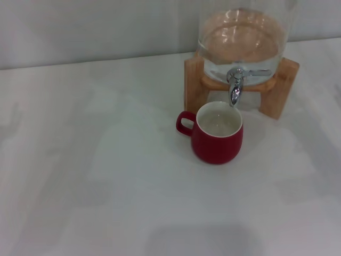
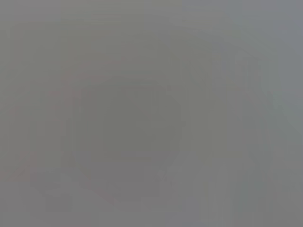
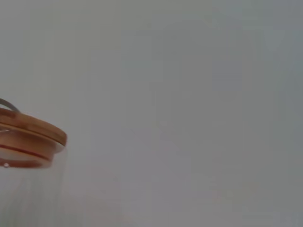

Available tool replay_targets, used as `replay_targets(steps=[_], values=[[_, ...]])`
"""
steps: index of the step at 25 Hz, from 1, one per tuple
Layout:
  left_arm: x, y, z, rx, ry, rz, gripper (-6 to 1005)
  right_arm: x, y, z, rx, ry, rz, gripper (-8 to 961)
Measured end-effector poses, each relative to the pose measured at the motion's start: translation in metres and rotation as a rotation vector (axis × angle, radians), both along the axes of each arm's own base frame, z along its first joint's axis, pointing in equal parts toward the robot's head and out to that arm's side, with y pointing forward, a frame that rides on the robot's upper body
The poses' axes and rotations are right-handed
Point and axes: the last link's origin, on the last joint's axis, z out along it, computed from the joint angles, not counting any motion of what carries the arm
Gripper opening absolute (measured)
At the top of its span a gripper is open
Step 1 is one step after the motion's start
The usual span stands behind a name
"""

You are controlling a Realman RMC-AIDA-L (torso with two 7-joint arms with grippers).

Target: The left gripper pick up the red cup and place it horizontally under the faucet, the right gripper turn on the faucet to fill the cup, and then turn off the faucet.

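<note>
1. Nearest in the head view lies a bare stretch of the pale white table (image 1: 106,202), and on it, farther back, stands the small rounded dark-red ceramic cup (image 1: 217,140), upright, with its white inside showing
2. Its red loop handle points toward the robot's left, and the cup sits directly below the spout of the small shiny chrome faucet (image 1: 235,85), whose tip hangs just above the cup's far rim
3. That faucet is fitted to the front of a clear glass dispenser (image 1: 242,40) holding water, which rests on a light wooden stand (image 1: 194,80) just behind the cup
4. Seen from the right wrist, only a wooden lid edge (image 3: 33,130) on top of the glass vessel shows, against a plain pale wall
5. Neither the left gripper nor the right gripper appears in any view, so the state of their jaws cannot be told
6. From the left wrist the picture is a uniform grey blur with nothing recognisable
</note>
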Motion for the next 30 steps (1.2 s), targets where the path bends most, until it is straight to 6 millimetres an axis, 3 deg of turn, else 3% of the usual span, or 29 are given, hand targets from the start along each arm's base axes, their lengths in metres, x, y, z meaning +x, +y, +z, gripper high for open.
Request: replay_targets(steps=[5,16,30], values=[[-0.002,0.005,0.001,0.004,-0.004,0.016,754,0.002,0.003,-0.005,-0.004,-0.005,-0.030,617],[-0.040,0.003,-0.002,0.007,-0.037,0.181,754,0.008,0.009,-0.005,0.022,0.024,-0.098,617],[-0.041,-0.004,-0.006,-0.005,-0.029,0.174,753,0.011,0.011,-0.010,0.001,0.035,-0.129,617]])
